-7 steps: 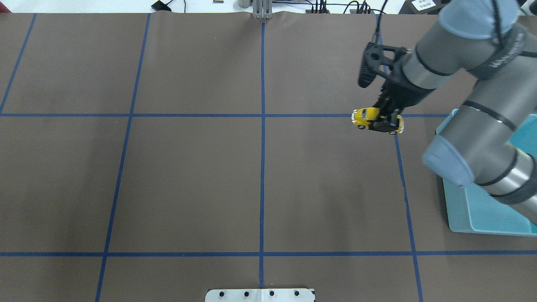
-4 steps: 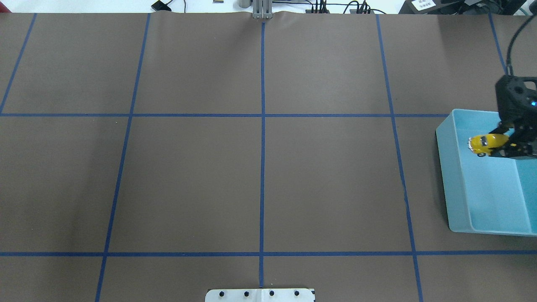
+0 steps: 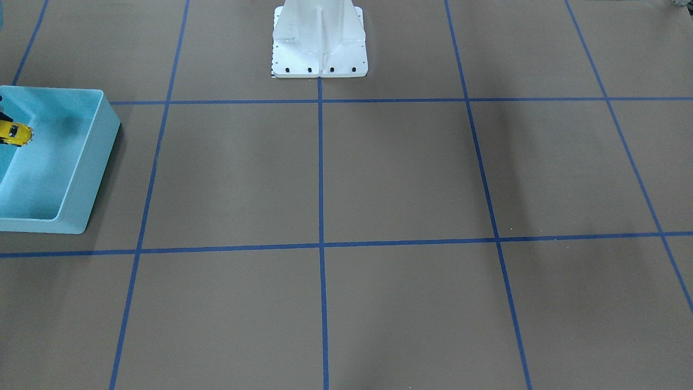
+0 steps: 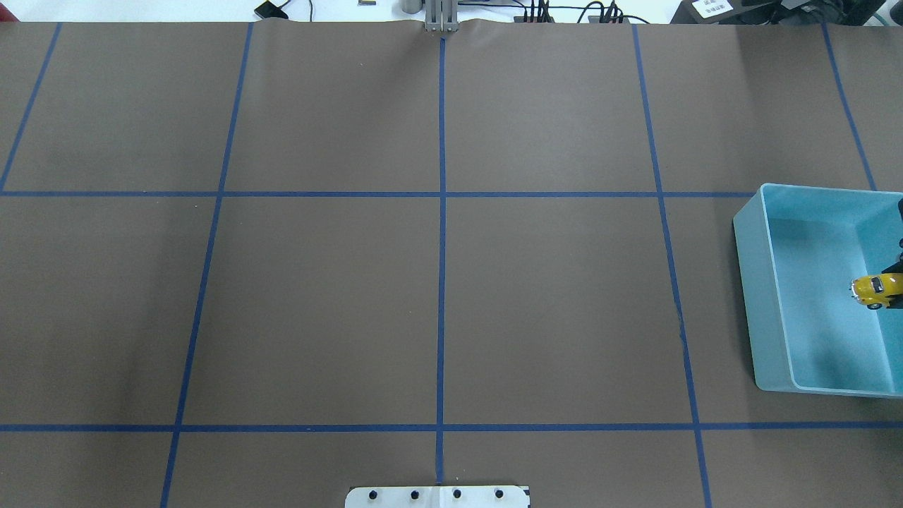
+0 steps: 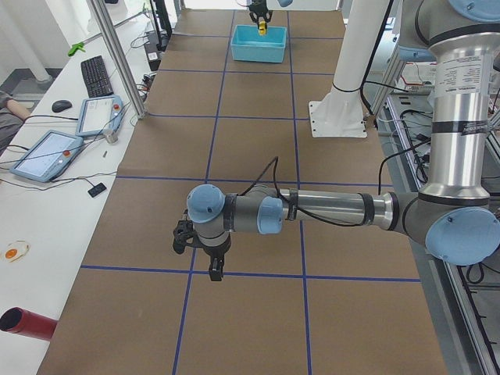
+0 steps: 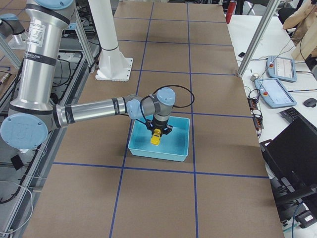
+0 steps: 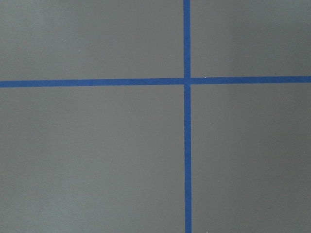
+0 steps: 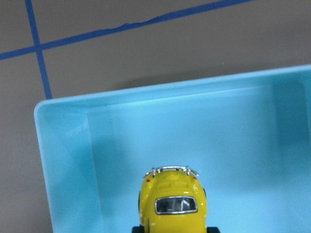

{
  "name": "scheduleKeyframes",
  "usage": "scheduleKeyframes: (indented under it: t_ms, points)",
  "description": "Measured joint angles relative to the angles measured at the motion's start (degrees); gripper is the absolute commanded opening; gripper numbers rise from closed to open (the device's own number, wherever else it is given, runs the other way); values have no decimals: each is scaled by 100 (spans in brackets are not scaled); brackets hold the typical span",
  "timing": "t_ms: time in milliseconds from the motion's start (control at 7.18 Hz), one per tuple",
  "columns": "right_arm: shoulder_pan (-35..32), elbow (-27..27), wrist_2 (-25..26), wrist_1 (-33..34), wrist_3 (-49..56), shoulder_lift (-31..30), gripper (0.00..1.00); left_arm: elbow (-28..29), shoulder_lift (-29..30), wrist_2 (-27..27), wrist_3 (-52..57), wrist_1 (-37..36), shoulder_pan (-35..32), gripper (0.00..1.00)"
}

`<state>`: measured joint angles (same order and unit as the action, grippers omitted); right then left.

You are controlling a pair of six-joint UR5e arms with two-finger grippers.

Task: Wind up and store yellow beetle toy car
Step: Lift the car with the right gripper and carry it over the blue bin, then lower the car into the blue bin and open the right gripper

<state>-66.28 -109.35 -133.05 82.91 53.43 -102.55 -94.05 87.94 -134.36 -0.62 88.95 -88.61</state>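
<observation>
Right fingers (image 6: pixel 150 128) are pinching the yellow car (image 4: pixel 875 289), its length poking out from them toward the middle of the bin (image 4: pixel 758 296), well inside the walls, so letting go should just drop it in. Left fingers (image 5: pixel 215 271) are far off across the worktop (image 4: pixel 317 303), can't tell if spread.

The yellow beetle toy car (image 8: pixel 172 213) is glossy, the bin (image 8: pixel 63 160) smooth plastic, the table cover (image 4: pixel 317 303) matt.

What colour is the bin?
Light turquoise-blue; the bin shows best in the right wrist view.
</observation>
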Motion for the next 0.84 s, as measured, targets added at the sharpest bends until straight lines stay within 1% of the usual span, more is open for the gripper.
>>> scheduleKeyframes:
  t_ms: [139, 279, 557, 836]
  points:
    - [77, 200, -39, -308, -145, 38, 0, 0, -3, -1, 0, 0, 0, 100]
    - [201, 292, -51, -442, -335, 162, 0, 2, -7, 0, 0, 0, 1, 100]
    - [475, 451, -55, -501, -714, 433, 0, 9, -12, 6, 0, 0, 1, 100]
    - [628, 719, -35, -511, -782, 552, 0, 10, -13, 5, 0, 0, 4, 100]
